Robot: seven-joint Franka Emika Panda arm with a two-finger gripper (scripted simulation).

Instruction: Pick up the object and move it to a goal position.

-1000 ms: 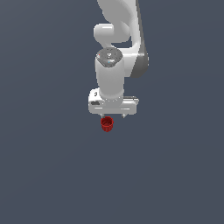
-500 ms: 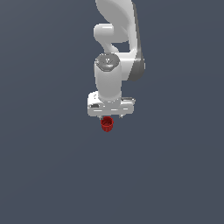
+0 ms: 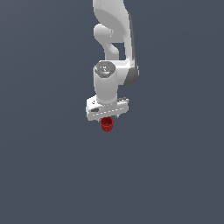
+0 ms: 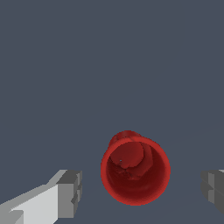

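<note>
Red and glossy, the small cup-like cylinder with a flared rim (image 3: 106, 124) sits directly below the white two-fingered gripper (image 3: 107, 117) of the white robot arm (image 3: 114, 48), on a flat dark slate-grey surface (image 3: 52, 166). In the exterior view the cup's body pokes out just under the middle of the gripper's wide crossbar, much narrower than that bar, and its upper part is in view just below the hand, but that view does not show whether the two touch.

The wrist view looks straight down into the cup (image 4: 135, 170): its round rim is open toward the camera, with the narrower base visible inside. The cup lies between the two grey finger pads, one pad (image 4: 71, 194) at one side and the other (image 4: 213, 189) at the frame's edge on the opposite side. The jaws stand wide open, with clear grey surface showing between each pad and the cup's rim; the gripper has hold of nothing. The cup sits somewhat nearer the first pad than the second, roughly centred in the gap otherwise.
</note>
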